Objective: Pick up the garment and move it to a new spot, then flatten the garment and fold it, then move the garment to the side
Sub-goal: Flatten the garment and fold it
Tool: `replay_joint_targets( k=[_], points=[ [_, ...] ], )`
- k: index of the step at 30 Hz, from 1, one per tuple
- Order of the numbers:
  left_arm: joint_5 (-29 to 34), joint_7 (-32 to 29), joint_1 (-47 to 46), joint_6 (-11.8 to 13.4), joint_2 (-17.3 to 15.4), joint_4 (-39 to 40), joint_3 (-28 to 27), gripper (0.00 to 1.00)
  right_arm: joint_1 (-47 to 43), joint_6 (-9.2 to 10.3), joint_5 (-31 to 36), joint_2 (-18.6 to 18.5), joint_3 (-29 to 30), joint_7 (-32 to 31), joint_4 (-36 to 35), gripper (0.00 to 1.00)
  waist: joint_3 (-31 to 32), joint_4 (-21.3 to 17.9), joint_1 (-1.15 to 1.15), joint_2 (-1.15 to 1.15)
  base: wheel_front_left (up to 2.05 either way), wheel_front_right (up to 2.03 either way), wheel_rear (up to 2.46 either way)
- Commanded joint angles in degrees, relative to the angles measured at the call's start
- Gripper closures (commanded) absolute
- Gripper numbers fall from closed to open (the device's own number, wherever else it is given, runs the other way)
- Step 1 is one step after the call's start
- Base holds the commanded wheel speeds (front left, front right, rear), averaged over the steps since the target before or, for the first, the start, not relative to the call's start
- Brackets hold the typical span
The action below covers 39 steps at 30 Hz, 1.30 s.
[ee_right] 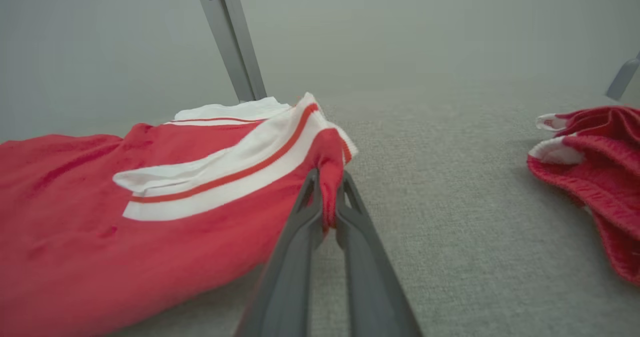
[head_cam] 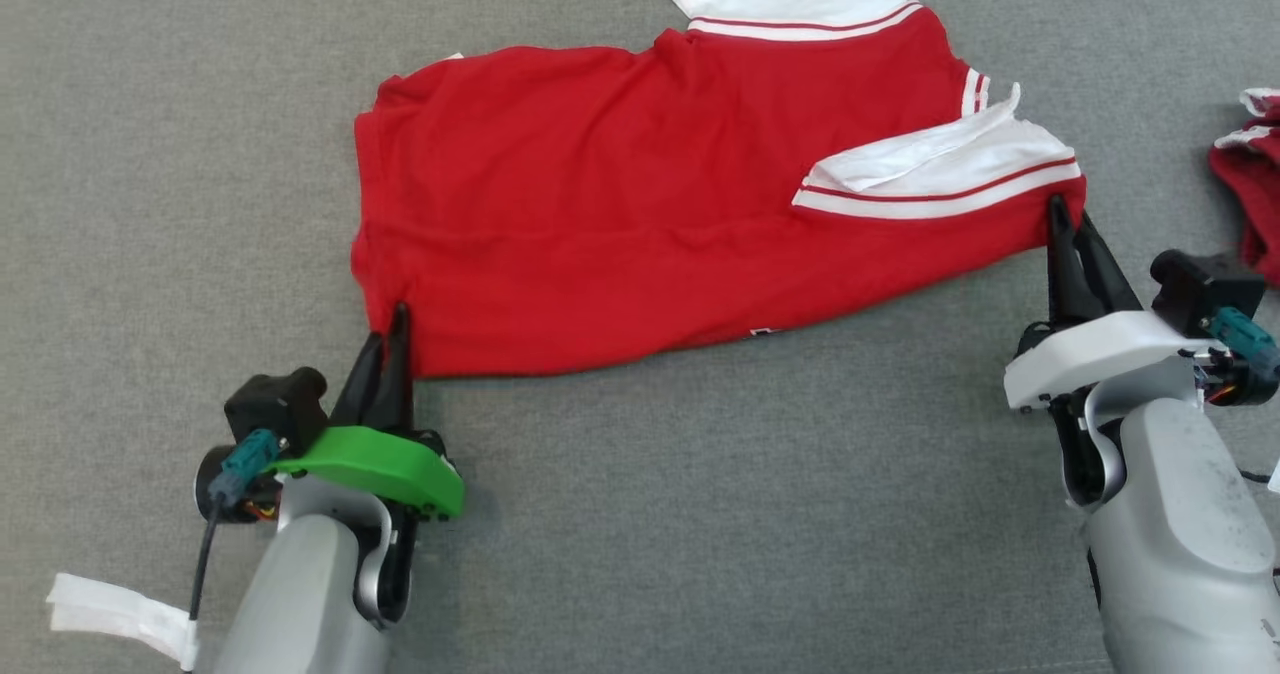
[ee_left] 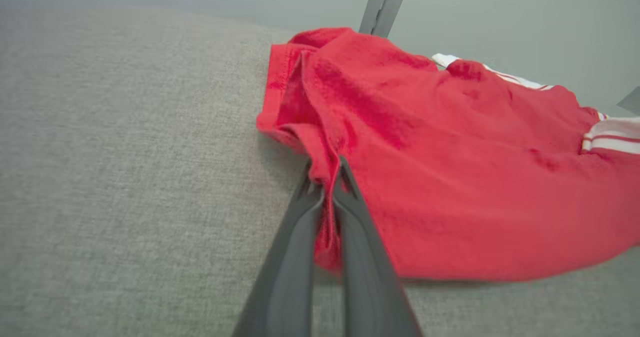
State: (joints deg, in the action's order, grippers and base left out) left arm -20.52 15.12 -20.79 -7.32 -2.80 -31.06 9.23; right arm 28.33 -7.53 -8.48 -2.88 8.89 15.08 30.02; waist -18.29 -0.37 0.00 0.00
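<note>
Red shirt lies spread across the grey fabric surface. Its plain hem is toward your left; the white, red-striped sleeve bands are toward your right and the far side.

Your left gripper is at the near hem corner. Its fingers are pinched almost together with a fold of red cloth bunched between them, clearest in the left wrist view.

Your right gripper is at the near right-hand corner, just below the white striped band. Its fingers are likewise closed on a small tuck of red fabric.

The cloth between the two grips lies mostly flat, with shallow wrinkles.

A second red-and-white garment sits crumpled well apart at your far right. A white strip lies near your left forearm.
</note>
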Motion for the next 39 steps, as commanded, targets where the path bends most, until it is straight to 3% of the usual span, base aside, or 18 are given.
replay_joint_targets(
  k=[1,6,14,23,24,25,26,27,33,39],
  points=[
    [0.0,0.0,-1.2,-0.3,-0.6,1.1,-0.9,1.00,0.7,0.10,-0.8,-0.4,-0.1,0.1,-0.5,1.00,1.8,0.0,0.00,0.00,0.00,0.00,0.00],
    [0.6,0.0,-0.1,-0.2,-1.1,3.1,-2.3,1.00,0.8,0.10,-4.0,-1.4,-1.1,0.1,0.7,1.00,5.8,-0.3,0.00,0.00,0.00,0.00,0.00],
    [-0.9,0.0,9.6,-0.1,-0.7,-1.9,-0.9,1.00,-8.0,0.10,-8.4,-3.4,-4.9,0.1,4.9,1.00,12.0,-1.2,0.00,0.00,0.00,0.00,0.00],
    [-2.6,0.0,18.7,-0.1,-0.3,-3.7,0.2,1.00,-17.9,0.11,-10.5,-4.4,-6.5,0.1,4.8,1.00,13.2,-1.3,0.00,0.00,0.00,0.00,0.00],
    [-2.7,0.0,18.9,-0.1,-0.3,-3.4,0.4,0.93,-18.2,0.11,-10.4,-4.5,-6.5,0.1,4.6,0.85,12.9,-1.2,0.00,0.00,0.00,0.00,0.00],
    [-2.7,0.0,18.9,-0.1,-0.3,-3.3,0.5,0.53,-18.3,0.11,-10.2,-4.5,-6.4,0.1,4.4,0.67,12.6,-1.2,0.00,0.00,0.00,0.00,0.00],
    [-2.8,0.0,18.6,-0.1,-0.3,-3.1,0.5,0.00,-18.2,0.10,-10.1,-4.4,-6.4,0.1,4.1,0.19,12.3,-1.2,0.00,0.00,0.00,0.00,0.00],
    [-2.4,0.0,17.9,-0.1,-0.3,-2.7,0.4,0.00,-18.0,0.10,-9.7,-4.5,-6.5,0.1,4.0,0.00,12.1,-1.2,0.00,0.00,0.00,0.00,0.00],
    [-0.4,0.0,13.4,1.2,-0.3,0.9,-1.8,0.00,-14.0,0.10,-7.0,-5.0,-5.8,0.1,2.5,0.00,9.6,-1.0,0.00,0.00,0.00,0.00,0.00],
    [3.0,0.0,3.3,1.1,-0.9,-2.1,-4.1,0.00,-7.6,0.10,-4.7,-6.0,-6.7,0.1,2.6,0.00,5.9,-0.3,0.00,0.00,0.00,0.00,0.00]
  ],
)
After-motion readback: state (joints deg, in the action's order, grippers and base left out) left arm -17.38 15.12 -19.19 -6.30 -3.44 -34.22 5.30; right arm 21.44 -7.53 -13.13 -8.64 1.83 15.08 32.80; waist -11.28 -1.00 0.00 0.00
